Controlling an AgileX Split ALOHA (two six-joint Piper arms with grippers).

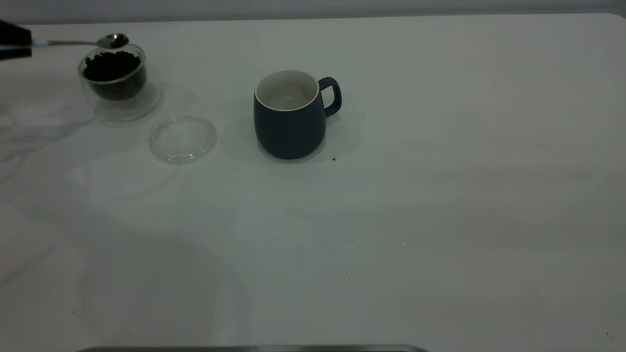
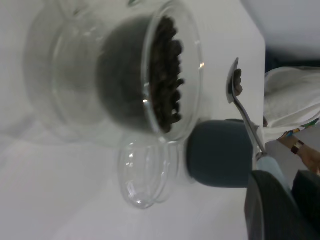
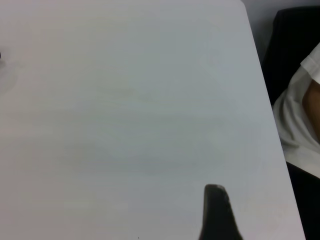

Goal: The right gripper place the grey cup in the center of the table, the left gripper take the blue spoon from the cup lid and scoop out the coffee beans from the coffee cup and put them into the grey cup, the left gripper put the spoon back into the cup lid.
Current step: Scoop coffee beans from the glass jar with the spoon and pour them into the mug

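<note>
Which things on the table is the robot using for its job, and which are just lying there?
Used for the job:
- blue spoon, held by the left gripper, a few beans in its bowl
- coffee cup with coffee beans
- grey cup
- cup lid

Just lying about:
- one tiny dark speck on the table
</note>
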